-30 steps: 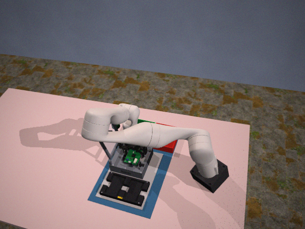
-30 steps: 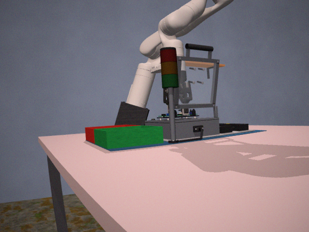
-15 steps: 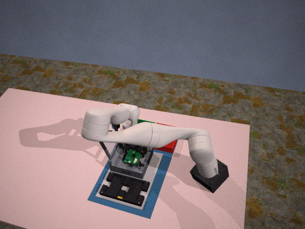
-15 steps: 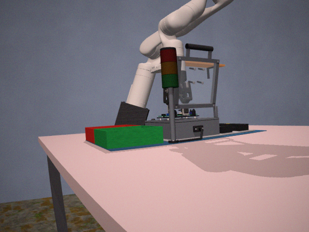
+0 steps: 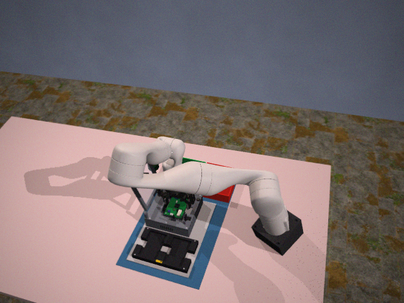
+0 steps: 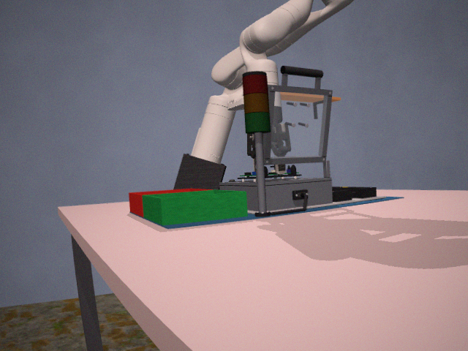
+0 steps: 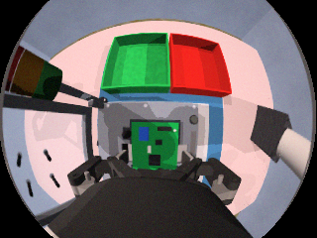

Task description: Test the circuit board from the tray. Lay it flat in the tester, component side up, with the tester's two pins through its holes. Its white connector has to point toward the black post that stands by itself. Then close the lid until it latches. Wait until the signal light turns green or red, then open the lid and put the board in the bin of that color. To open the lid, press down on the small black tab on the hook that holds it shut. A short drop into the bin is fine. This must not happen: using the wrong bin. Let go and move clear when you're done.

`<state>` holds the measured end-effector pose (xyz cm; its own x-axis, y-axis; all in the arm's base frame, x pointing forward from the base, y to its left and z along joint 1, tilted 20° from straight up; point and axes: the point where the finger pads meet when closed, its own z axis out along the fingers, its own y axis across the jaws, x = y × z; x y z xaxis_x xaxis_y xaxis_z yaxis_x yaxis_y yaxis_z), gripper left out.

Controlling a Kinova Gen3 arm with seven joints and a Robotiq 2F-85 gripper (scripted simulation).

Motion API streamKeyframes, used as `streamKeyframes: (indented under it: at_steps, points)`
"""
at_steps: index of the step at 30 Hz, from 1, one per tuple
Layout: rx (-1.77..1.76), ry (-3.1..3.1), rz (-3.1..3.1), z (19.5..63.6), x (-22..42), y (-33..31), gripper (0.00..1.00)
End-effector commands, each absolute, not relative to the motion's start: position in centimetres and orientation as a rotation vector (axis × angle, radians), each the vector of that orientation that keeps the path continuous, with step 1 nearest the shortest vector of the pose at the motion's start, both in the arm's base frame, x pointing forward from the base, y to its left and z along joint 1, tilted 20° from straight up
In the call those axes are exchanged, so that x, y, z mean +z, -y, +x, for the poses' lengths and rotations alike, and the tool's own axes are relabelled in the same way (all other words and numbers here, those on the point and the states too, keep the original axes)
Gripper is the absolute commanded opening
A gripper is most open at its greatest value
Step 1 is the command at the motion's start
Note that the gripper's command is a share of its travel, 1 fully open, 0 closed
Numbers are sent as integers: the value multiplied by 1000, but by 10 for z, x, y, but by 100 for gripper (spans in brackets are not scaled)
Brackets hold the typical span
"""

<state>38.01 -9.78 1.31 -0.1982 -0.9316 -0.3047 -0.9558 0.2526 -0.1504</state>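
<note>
The green circuit board [image 5: 173,207] [image 7: 157,146] lies flat, component side up, on the bed of the grey tester [image 5: 165,225] [image 6: 279,193] [image 7: 111,126]. In the exterior view the board [image 6: 270,173] shows only as a thin edge. My gripper [image 5: 177,197] [image 6: 281,145] [image 7: 155,157] hangs just above the board. It is wide open, with one finger on each side and the board between them. The tester's clear lid [image 6: 326,124] stands upright and open, its black handle [image 6: 301,71] at the top. The signal light [image 6: 256,102] [image 7: 30,73] shows dull red, amber and green bands, none glowing.
The green bin [image 6: 194,205] [image 7: 135,66] [image 5: 192,160] and the red bin [image 6: 135,202] [image 7: 198,66] [image 5: 221,194] stand side by side behind the tester. The black tray [image 5: 165,249] [image 6: 353,192] lies in front of it. The arm's black base [image 5: 277,236] is to the right.
</note>
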Motion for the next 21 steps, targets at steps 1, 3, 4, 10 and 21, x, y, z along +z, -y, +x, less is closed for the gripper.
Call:
streamKeyframes:
  at_steps: [1, 3, 4, 10, 21]
  points:
    - [106, -2203, -1733, 379, 18, 100, 100]
    - [105, -2201, -1735, 378, 22, 101, 100]
    - [105, -2202, -1736, 377, 24, 101, 100]
    - [108, -2204, -1735, 375, 34, 104, 100]
    - [103, -2200, -1734, 366, 81, 117, 100]
